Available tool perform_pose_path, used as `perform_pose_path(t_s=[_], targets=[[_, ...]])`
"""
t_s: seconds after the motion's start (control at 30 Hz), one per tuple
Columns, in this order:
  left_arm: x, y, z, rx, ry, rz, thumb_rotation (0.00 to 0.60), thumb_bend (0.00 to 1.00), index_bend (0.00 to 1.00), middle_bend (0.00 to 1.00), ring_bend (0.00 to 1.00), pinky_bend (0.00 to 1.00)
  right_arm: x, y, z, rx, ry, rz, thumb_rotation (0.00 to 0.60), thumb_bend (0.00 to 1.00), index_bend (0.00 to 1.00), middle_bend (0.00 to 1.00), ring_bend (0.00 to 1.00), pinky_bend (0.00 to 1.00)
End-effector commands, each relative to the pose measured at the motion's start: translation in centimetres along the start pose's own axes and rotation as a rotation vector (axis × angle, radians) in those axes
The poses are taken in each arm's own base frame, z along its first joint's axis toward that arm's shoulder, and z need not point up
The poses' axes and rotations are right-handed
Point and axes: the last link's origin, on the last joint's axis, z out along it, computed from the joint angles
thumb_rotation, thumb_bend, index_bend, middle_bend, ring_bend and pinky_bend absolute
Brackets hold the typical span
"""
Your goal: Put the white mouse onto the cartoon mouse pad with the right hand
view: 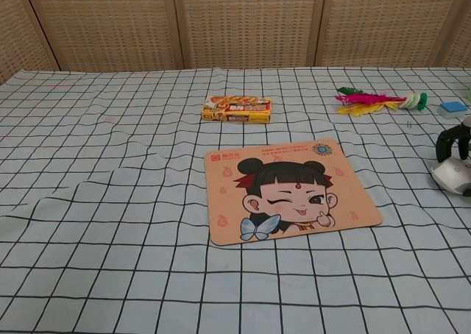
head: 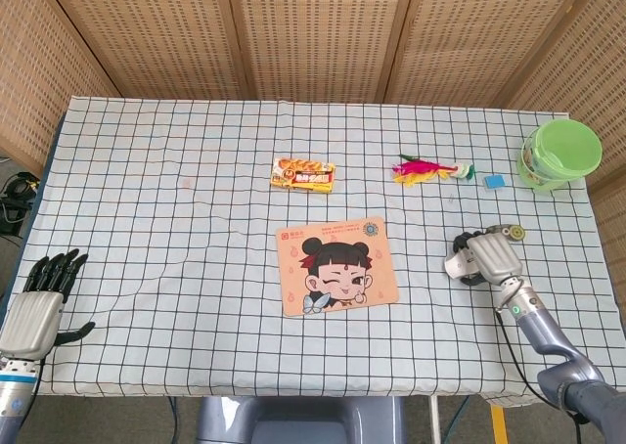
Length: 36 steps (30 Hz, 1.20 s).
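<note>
At the near left corner of the checked tabletop [head: 147, 219], the left hand [head: 34, 307] rests with fingers apart, holding nothing. Mid-tabletop lies the cartoon mouse pad [head: 335, 264] — to its right, well apart, the right hand [head: 487, 256] curls over the white mouse [view: 455, 176], fingers wrapped around it. Farther back sit a yellow snack box [head: 303, 174], a feathered shuttlecock [head: 423, 169] and a green bucket [head: 558, 155].

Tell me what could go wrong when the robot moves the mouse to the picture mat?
The right hand is curled over the white mouse, but the grip is hard to see, so the mouse might slip out. The tablecloth is wrinkly, so sliding could bunch it up. The mouse could also land only half on the cartoon mouse pad.
</note>
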Motion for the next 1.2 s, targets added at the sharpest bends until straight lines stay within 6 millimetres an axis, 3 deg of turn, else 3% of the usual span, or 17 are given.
perform_pose_path(t_s=[0.03,0.53,0.6,0.8,1.07,1.2], targets=[[0.0,0.0,0.0,0.001,0.001,-0.002,0.6,0.12,0.0,0.0,0.0,0.0,0.2,-0.2,0.0,0.012,0.013,0.002,0.6,0.3,0.74,0.61,0.56,0.6],[-0.3,0.2,0.0,-0.011,-0.014,-0.002,0.6,0.12,0.0,0.0,0.0,0.0,4.1,-5.0,0.6,0.225,0.183,-0.141,0.6,0.3,0.76,0.61,0.56,0.6],[-0.3,0.3,0.0,-0.014,-0.015,-0.004,0.6,0.12,0.0,0.0,0.0,0.0,5.3,-7.3,1.4,0.315,0.236,-0.229,0.6,0.3,0.76,0.61,0.56,0.6],[-0.2,0.0,0.2,-0.005,-0.014,-0.017,0.6,0.12,0.0,0.0,0.0,0.0,6.6,-11.0,3.0,0.428,0.264,-0.317,0.6,0.3,0.76,0.61,0.56,0.6],[-0.2,-0.5,0.7,0.009,-0.028,-0.038,0.6,0.12,0.0,0.0,0.0,0.0,6.4,-16.1,4.4,0.596,0.259,-0.471,0.6,0.3,0.77,0.61,0.56,0.6],[-0.3,-0.6,0.7,0.01,-0.032,-0.044,0.6,0.12,0.0,0.0,0.0,0.0,5.8,-17.5,5.0,0.636,0.243,-0.524,0.6,0.3,0.77,0.61,0.56,0.6]])
